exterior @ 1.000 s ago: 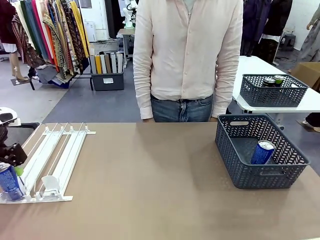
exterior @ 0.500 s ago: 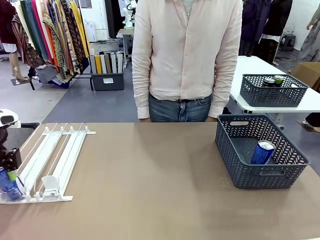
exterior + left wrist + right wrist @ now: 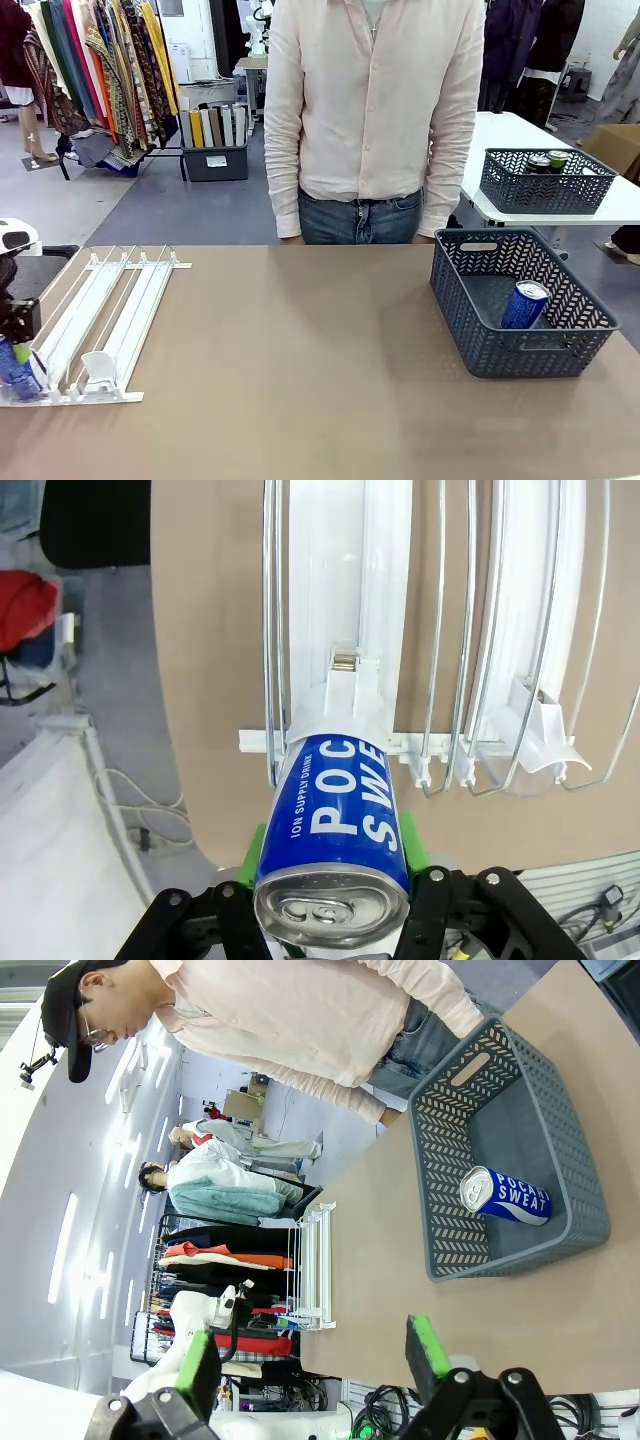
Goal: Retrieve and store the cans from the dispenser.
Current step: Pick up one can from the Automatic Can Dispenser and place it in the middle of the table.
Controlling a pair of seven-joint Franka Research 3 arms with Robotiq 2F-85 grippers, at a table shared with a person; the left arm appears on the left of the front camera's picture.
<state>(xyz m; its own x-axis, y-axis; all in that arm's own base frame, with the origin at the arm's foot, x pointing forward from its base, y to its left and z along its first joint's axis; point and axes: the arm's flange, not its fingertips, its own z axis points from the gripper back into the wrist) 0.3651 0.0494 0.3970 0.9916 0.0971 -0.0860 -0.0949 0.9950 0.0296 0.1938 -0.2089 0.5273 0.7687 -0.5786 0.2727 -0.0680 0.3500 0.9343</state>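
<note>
A: Two blue cans show from the front. One blue can (image 3: 14,368) stands at the near end of the dispenser (image 3: 100,325), at the table's left edge, with the left gripper (image 3: 18,352) closed around it; the other can (image 3: 525,304) leans inside the dark lattice basket (image 3: 520,345) on the right. The person (image 3: 375,120) stands at the far side of the table (image 3: 300,380).

B: And the left wrist view?

A: It gives what the front cannot: the green pads (image 3: 258,842) press both sides of the can (image 3: 340,850), whose silver top faces the camera, with white lettering on its blue side. A white pusher block (image 3: 350,690) sits just behind it in the lane, between metal wire rails of the dispenser (image 3: 450,630).

B: The right wrist view?

A: The right gripper (image 3: 315,1360) stands wide apart and holds nothing, above the table. The basket (image 3: 440,1160) with its can (image 3: 505,1195) lies farther off, the dispenser (image 3: 315,1265) beyond.

B: Anything unclear?

A: From the front, the left gripper is cut off by the picture's edge, and the grip itself is hard to read there. The second basket (image 3: 545,180) on the white table behind holds cans too small to tell apart.
</note>
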